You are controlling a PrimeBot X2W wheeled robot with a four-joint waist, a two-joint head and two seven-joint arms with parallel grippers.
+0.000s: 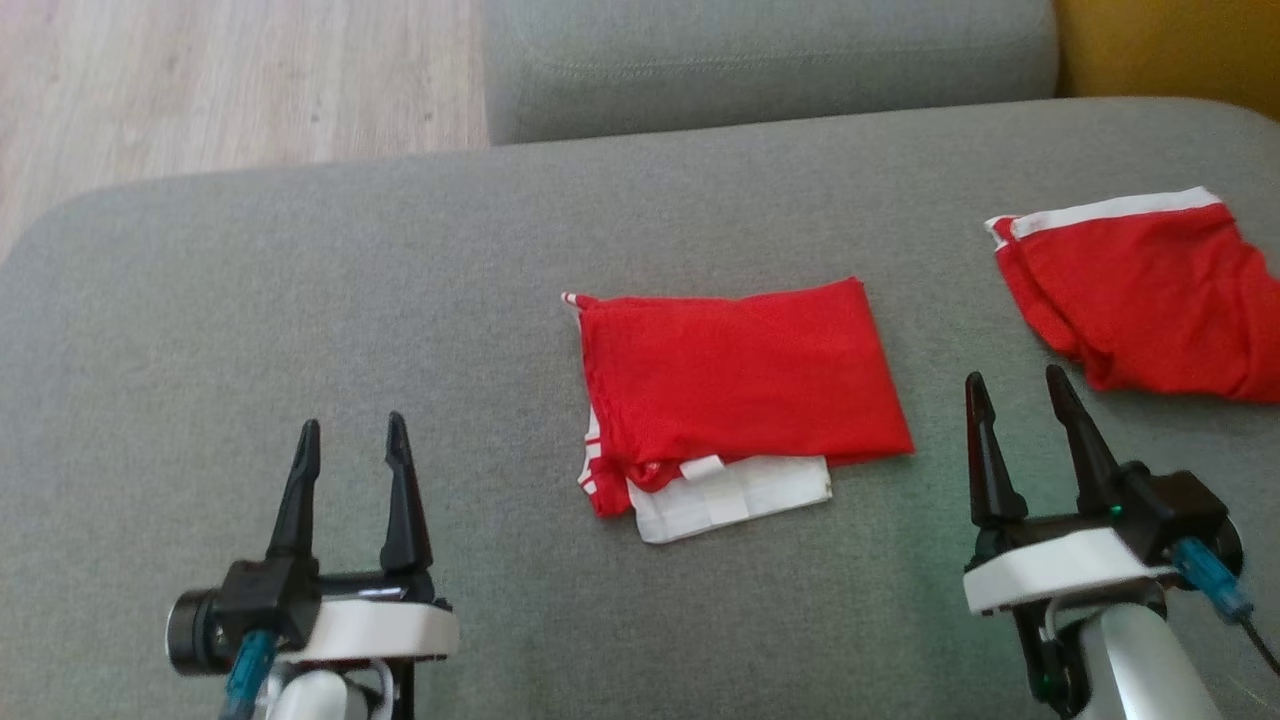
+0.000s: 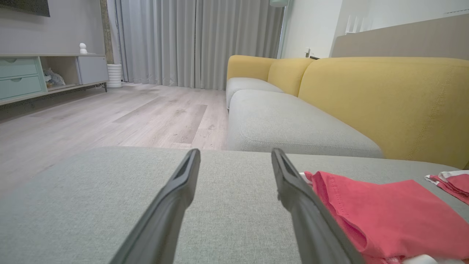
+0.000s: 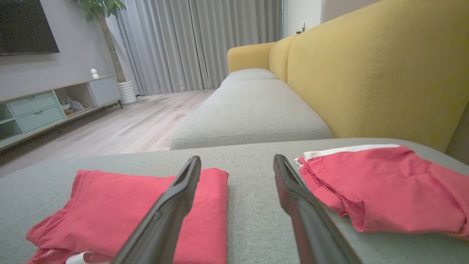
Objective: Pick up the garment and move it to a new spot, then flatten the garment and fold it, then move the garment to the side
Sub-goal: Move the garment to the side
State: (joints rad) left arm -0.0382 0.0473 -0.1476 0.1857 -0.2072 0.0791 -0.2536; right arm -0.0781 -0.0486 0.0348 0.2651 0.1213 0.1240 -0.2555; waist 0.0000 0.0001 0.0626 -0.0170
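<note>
A red garment [image 1: 740,385] with white trim lies folded into a rectangle in the middle of the grey cushion [image 1: 300,300]; a white panel sticks out under its near edge. It also shows at the right of the left wrist view as red cloth [image 2: 384,212] and at the lower left of the right wrist view [image 3: 121,209]. My left gripper [image 1: 352,432] is open over bare cushion, left of the garment and apart from it. Open too, my right gripper [image 1: 1015,385] hovers just right of the garment, holding nothing.
A second red garment [image 1: 1140,295] with a white waistband lies loosely folded at the cushion's right side, also in the right wrist view [image 3: 381,187]. Another grey seat [image 1: 770,60] adjoins at the back. Yellow backrest [image 3: 366,73] on the right, wooden floor [image 1: 200,80] beyond the left edge.
</note>
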